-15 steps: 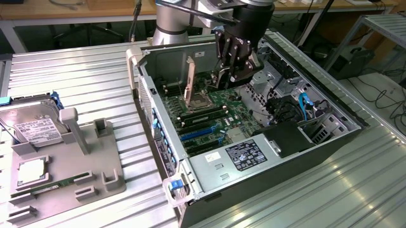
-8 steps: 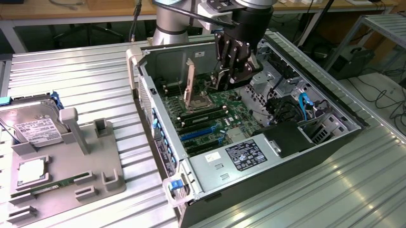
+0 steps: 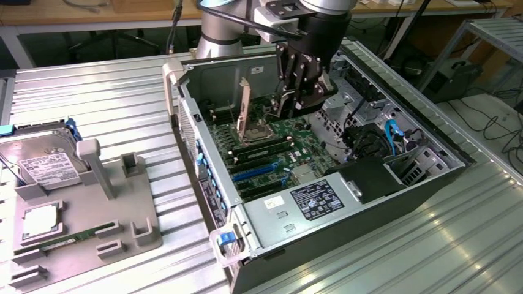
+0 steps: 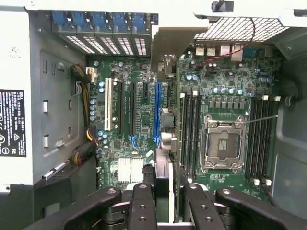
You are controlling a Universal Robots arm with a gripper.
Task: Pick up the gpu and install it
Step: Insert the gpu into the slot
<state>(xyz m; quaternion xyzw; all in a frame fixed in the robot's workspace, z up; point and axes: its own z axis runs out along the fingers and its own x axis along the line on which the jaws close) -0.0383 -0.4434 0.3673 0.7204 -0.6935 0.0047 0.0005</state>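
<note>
My pincer (image 3: 293, 101) hangs inside the open PC case (image 3: 425, 177), above the motherboard (image 3: 282, 150), pinching the gpu (image 3: 286, 101). In the wrist view the gpu (image 4: 162, 179) shows edge-on between my fingers (image 4: 142, 211), its silver bracket (image 4: 169, 40) end running up toward the case's rear wall, over the board between the blue slot (image 4: 157, 112) and the memory slots. I can't tell whether it touches the board.

Counts on the board: one empty CPU socket (image 4: 223, 143), one white slot (image 4: 108, 104), one long blue slot, two black slots between them, one short. Five blue clips (image 4: 100, 20) along the rear slot covers. One power supply (image 3: 307, 202) with a label at the case's near end.

The gpu's bracket (image 3: 242, 107) stands upright near the case's back wall in the exterior view.

On the desk (image 3: 98, 104), at the exterior view's left, one grey fixture tray (image 3: 122, 211) carries one hard drive (image 3: 45, 159) with a white label, one CPU (image 3: 39, 220) lying flat, and one memory stick (image 3: 78, 237) lying near its front.
</note>
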